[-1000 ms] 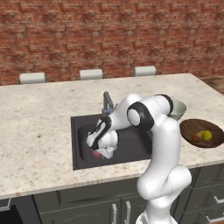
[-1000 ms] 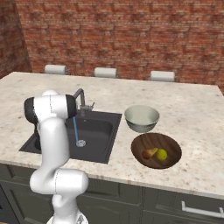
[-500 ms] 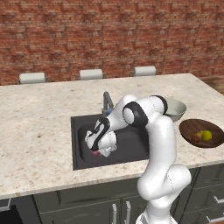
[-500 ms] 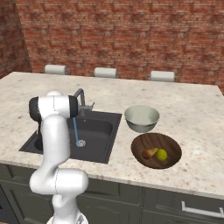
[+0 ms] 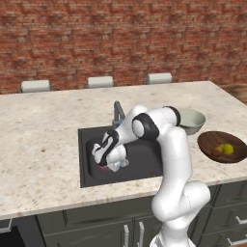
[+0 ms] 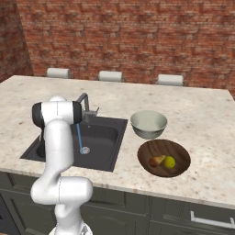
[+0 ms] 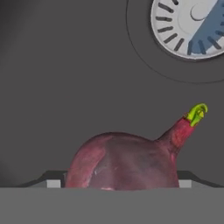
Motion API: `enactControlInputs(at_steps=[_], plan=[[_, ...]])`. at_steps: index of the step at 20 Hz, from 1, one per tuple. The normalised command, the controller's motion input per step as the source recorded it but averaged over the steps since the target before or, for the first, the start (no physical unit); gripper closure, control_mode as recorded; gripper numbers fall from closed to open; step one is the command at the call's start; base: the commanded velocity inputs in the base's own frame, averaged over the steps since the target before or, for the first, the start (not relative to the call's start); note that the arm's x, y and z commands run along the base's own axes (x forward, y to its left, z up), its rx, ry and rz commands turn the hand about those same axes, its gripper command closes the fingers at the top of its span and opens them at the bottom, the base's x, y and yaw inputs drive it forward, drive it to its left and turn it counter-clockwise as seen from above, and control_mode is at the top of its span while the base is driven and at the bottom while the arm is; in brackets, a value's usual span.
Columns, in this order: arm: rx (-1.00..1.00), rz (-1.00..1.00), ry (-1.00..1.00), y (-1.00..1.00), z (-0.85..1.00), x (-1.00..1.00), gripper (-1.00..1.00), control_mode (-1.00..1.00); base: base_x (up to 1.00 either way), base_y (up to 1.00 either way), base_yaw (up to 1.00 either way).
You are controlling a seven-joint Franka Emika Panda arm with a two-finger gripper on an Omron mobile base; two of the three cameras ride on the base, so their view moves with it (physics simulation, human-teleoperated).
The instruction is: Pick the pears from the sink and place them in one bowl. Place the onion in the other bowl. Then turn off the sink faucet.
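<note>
Pink-red, the onion point(image 7: 124, 162) sat right at my gripper point(image 5: 107, 164), low in the sink point(image 5: 144, 159); I could not tell whether the jaws had closed.

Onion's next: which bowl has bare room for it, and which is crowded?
The deep pale grey bowl, between the dark sink and the shallow brown wooden bowl, is bare inside. The wooden bowl is crowded with both pears. The pincer sits low over the pink-red onion.

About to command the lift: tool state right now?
Tool: down in the sink, onion between its tips; whether it is clamped cannot be told.
</note>
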Motion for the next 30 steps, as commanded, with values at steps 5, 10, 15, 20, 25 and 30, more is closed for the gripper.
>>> enactControlInputs(at_steps=[5,10,15,20,25,30], plan=[[0.0,0.0,-0.01,0.0,-0.08,0.07,1.0,-1.0,0.0,0.0,0.0],[0.02,0.02,-0.08,-0.09,0.54,-0.24,1.0,-1.0,0.0,0.0,0.0],[0.02,0.09,-0.2,-0.35,1.0,-0.46,1.0,-1.0,0.0,0.0,0.0],[0.0,0.05,-0.19,-0.41,1.0,-0.55,1.0,-1.0,0.0,0.0,0.0],[0.0,0.01,-0.24,-0.14,1.0,-0.51,1.0,-1.0,0.0,0.0,0.0],[0.0,0.0,-0.16,0.0,1.0,-0.42,1.0,-1.0,0.0,0.0,0.0]])
